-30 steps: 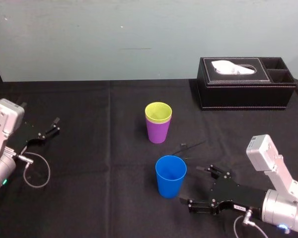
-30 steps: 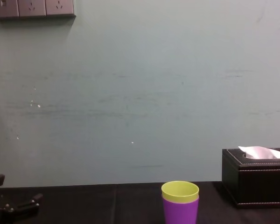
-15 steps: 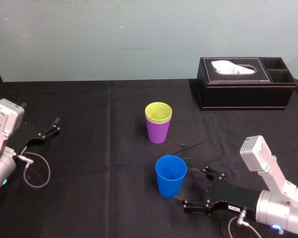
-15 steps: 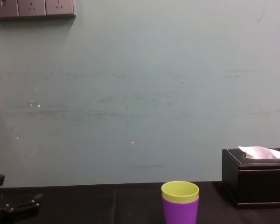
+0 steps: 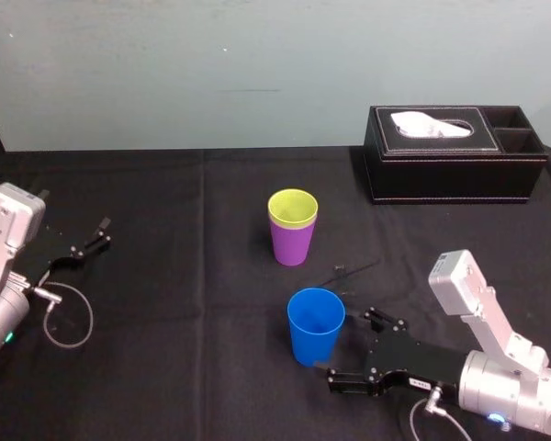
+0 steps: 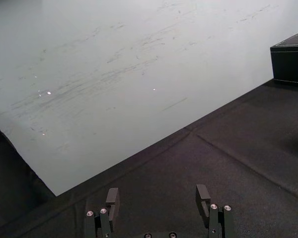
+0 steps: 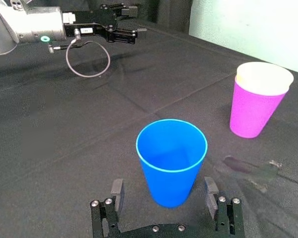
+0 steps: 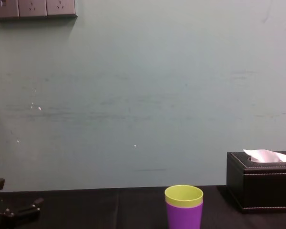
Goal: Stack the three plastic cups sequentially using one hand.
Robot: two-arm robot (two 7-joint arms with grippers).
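L gripper [image 5: 90, 241]: parked far left, fingers spread, holding nothing.
Yellow-green cup [image 5: 293, 206]: nested in purple cup [image 5: 292, 246], mid-table.
Blue cup [image 5: 315, 327]: upright, nearer the robot, apart from the pair.
R gripper [image 5: 350, 350]: jaws wide, flanking blue cup's base, no contact.
Risk: a low, off-centre squeeze could tip or skid the light cup; its base may catch the pair's rim when nesting.

Lower right of the head view: right gripper [image 5: 349, 350] sits farther left than a second ago, its spread jaws now close beside the blue cup [image 5: 315, 323].
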